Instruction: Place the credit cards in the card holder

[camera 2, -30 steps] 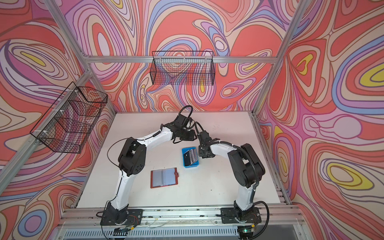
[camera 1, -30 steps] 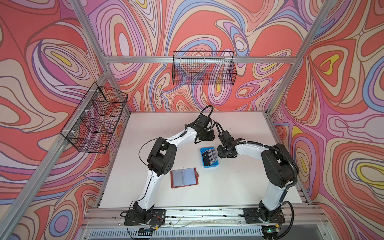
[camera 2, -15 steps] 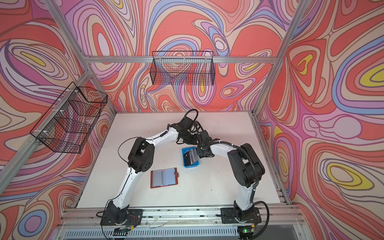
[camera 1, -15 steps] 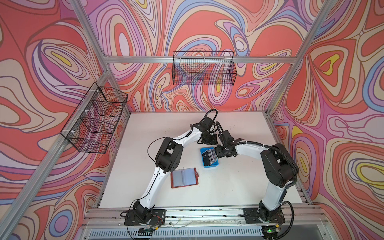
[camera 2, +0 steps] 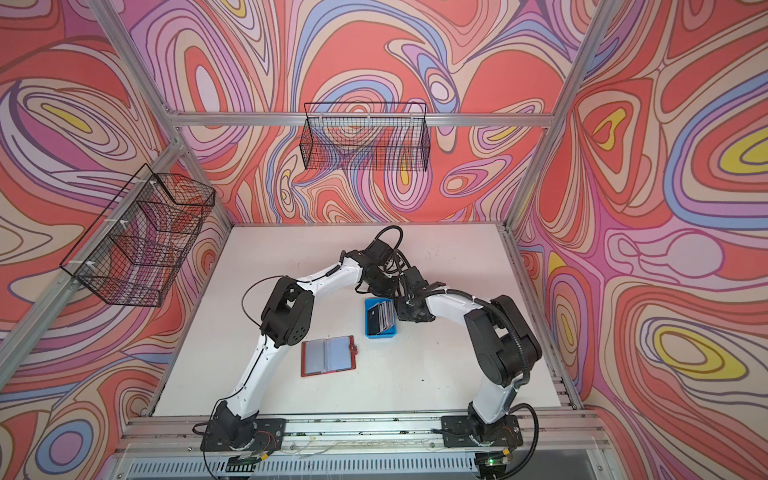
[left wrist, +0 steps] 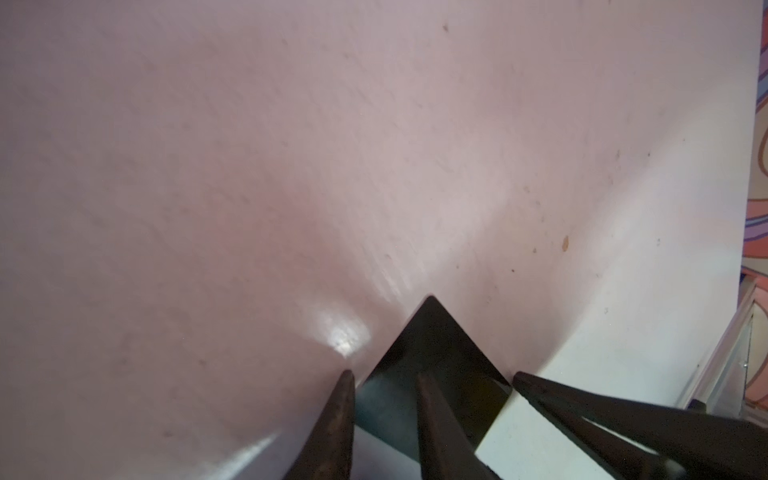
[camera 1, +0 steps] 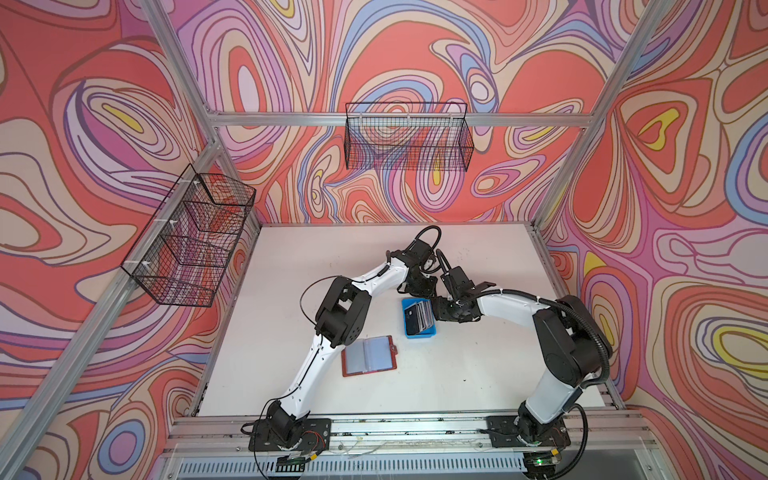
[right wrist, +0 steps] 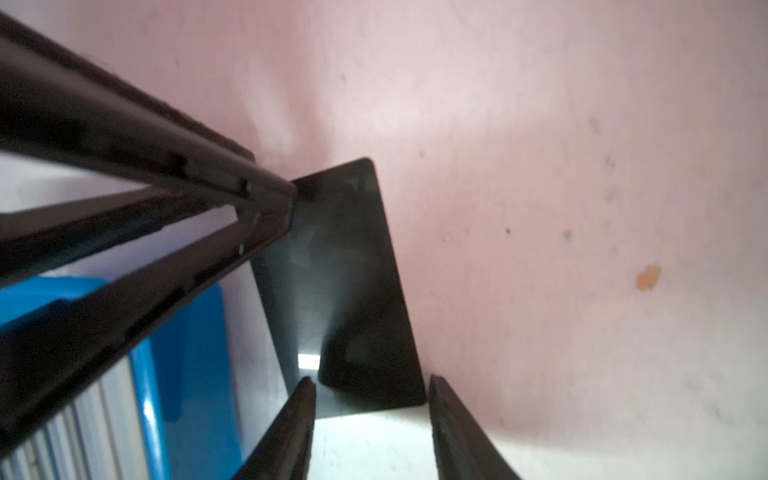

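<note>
Left pincer (left wrist: 384, 382) part open at one corner of the black card (right wrist: 345, 270) just beyond the blue tray (camera 1: 419, 333), right pincer (right wrist: 370, 382) spread astride its other end, best closed squarely; other credit cards (camera 1: 420, 318) in tray, card holder (camera 1: 369, 356) open near tray.

Black card (left wrist: 434, 340) partly behind tool fingers (left wrist: 436, 424)

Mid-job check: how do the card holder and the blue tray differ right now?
The card holder is red-brown; the blue tray is bright blue. The card holder lies open and flat, grey sleeves facing up; the blue tray is a walled box with the credit cards standing on edge inside. The card holder sits nearer the arm bases, the blue tray farther back. Both rest on the white table.
</note>
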Available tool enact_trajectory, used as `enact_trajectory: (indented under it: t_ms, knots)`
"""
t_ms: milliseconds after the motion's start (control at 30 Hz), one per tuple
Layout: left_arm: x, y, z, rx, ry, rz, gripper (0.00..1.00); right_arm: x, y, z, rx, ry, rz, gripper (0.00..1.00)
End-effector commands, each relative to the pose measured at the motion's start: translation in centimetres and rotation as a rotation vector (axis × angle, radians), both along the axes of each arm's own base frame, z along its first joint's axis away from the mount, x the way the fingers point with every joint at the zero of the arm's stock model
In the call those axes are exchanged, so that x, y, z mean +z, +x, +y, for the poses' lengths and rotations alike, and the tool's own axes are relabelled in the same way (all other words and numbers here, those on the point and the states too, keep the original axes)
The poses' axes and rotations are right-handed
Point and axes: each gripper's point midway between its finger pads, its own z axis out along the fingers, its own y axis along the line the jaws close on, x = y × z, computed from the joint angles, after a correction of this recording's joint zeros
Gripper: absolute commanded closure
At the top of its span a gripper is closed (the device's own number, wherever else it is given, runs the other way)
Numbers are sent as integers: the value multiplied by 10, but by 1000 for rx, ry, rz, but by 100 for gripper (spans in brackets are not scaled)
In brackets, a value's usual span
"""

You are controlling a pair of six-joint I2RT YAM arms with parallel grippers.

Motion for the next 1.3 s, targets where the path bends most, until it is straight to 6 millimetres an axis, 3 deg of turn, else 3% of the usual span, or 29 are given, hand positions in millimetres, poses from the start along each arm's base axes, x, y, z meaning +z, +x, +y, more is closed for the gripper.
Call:
enact_trajectory:
  t_ms: [0, 167, 267, 367, 667, 1267]
  knots:
    - [-18, -47, 1, -86, 94, 90, 72, 6, -10, -9, -33, -17, -6, 53]
    - [-18, -73, -10, -109, 52, 138, 73, 17, -19, -32, -155, -18, -58, 55]
    - [-18, -76, -10, -94, 34, 146, 73, 34, -25, -46, -272, 55, -129, 53]
    - [-21, -77, -8, -86, 40, 148, 73, 43, -36, -48, -359, 156, -172, 50]
    - [-25, -78, -6, -82, 48, 154, 74, 24, -74, -53, -543, 346, -145, 48]
    - [-23, -86, -10, -101, 47, 163, 74, -12, -72, -27, -533, 455, -44, 51]
